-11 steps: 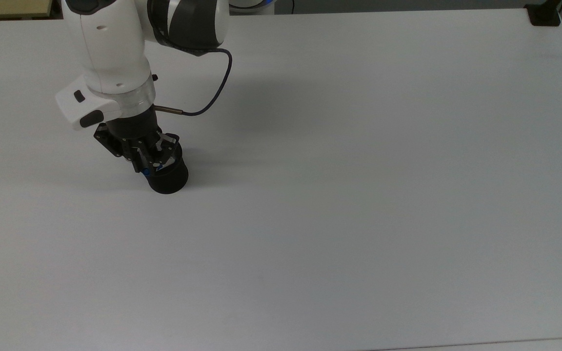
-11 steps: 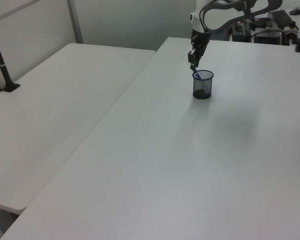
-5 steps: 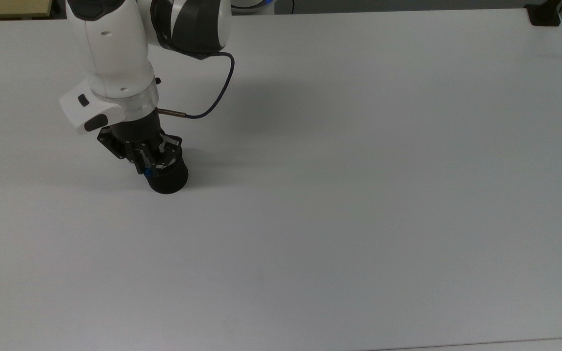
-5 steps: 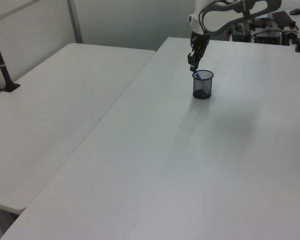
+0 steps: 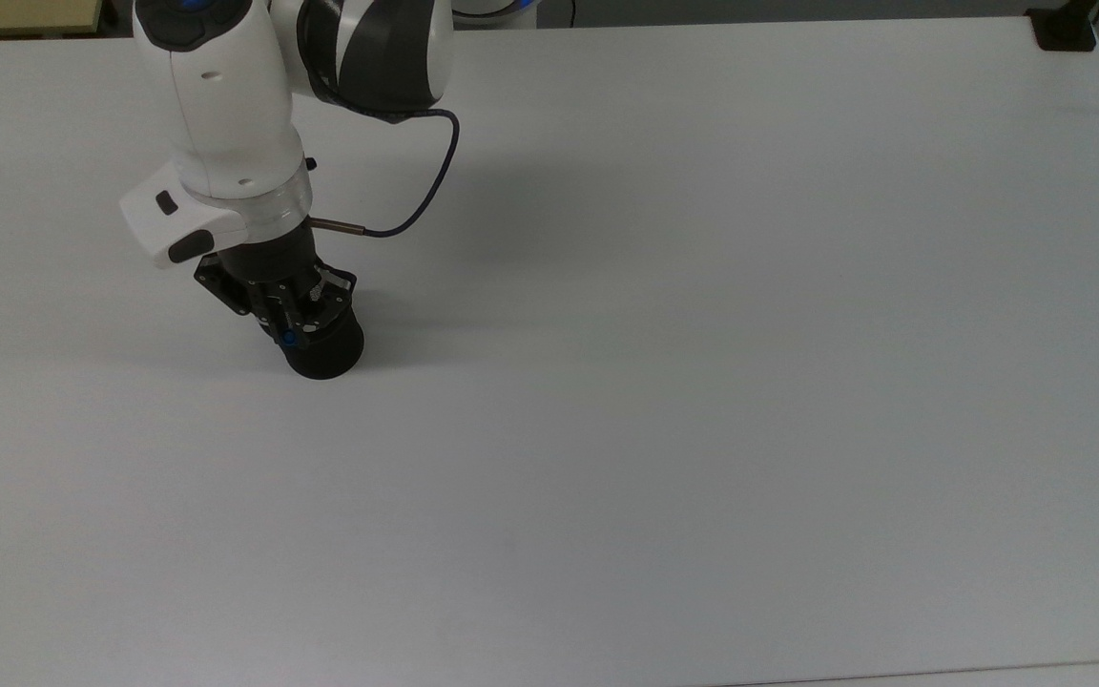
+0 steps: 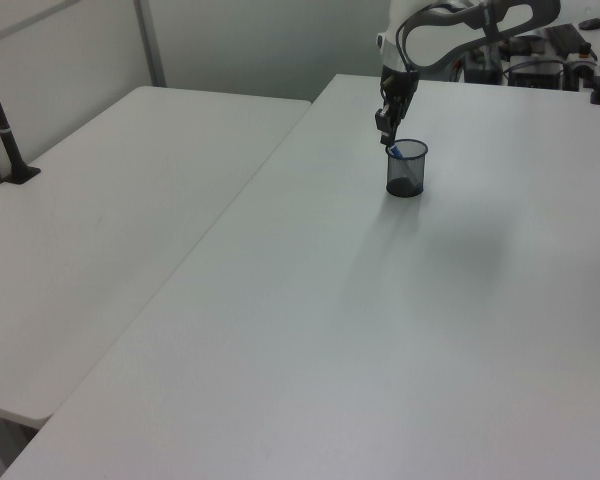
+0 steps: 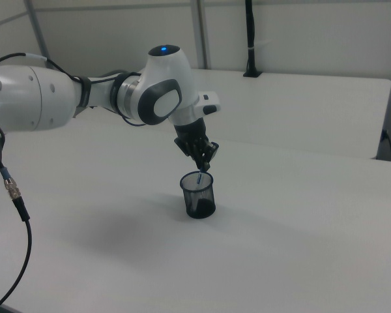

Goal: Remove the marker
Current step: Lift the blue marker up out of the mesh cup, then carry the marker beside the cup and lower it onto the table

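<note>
A black mesh cup (image 5: 328, 355) stands on the white table (image 5: 702, 382), toward the top view's left. The marker (image 7: 200, 177) leans inside the cup, its blue top poking just above the rim, and it appears as a blue dot (image 5: 290, 337) in the top view. My gripper (image 7: 202, 167) hangs point-down right over the cup's rim, fingers drawn together on the marker's blue top. In the left view the gripper (image 6: 389, 142) sits just above the cup (image 6: 407, 170). The marker's lower barrel is hidden behind the mesh.
A dark cable (image 5: 416, 191) loops from the wrist. A second white table (image 6: 100, 230) adjoins on the left view's left, with a black post (image 6: 0, 120) clamped to it. A black clamp (image 5: 1065, 29) sits at the table's far right corner in the top view.
The fingers have drawn in around the marker's blue top. The wrist has shifted slightly over the cup. The cup has stayed where it was.
</note>
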